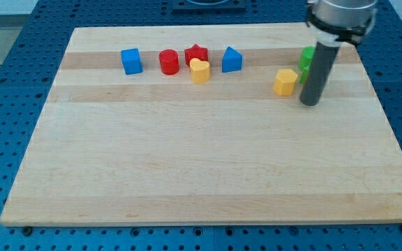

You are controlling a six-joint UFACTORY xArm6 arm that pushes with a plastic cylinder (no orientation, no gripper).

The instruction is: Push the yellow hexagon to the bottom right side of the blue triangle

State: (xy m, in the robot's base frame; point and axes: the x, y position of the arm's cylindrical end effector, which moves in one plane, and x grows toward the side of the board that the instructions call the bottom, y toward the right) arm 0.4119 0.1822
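A: Quick one. Where is my tip (pixel 310 103) sitting?

B: On the desk (pixel 201 174), toward the view's upper right, just beside the yellow hexagon (pixel 285 81). The hexagon is lying to the view's left of it and slightly higher, with a thin gap showing, so apart, not touching as far as I can tell.

A: And the goal block?

B: The blue triangle (pixel 232 60) is sitting further to the view's left and a bit higher than the hexagon. So tip, hexagon and triangle are lining up roughly right to left. I'm judging a leftward shove is carrying the hexagon toward the spot below and right of the triangle.

A: Tool state?

B: It's a plain rod, no jaws to be apart or together; nothing is clamped.

A: Neighbours?

B: Green blocks (pixel 306 61) are standing partly hidden behind the rod, shapes unclear. A yellow heart (pixel 199 70), red star (pixel 196 54), red cylinder (pixel 169 61) and blue cube (pixel 131 61) are lining the top row, left of the triangle.

A: Any writing, brands?

B: None readable anywhere.
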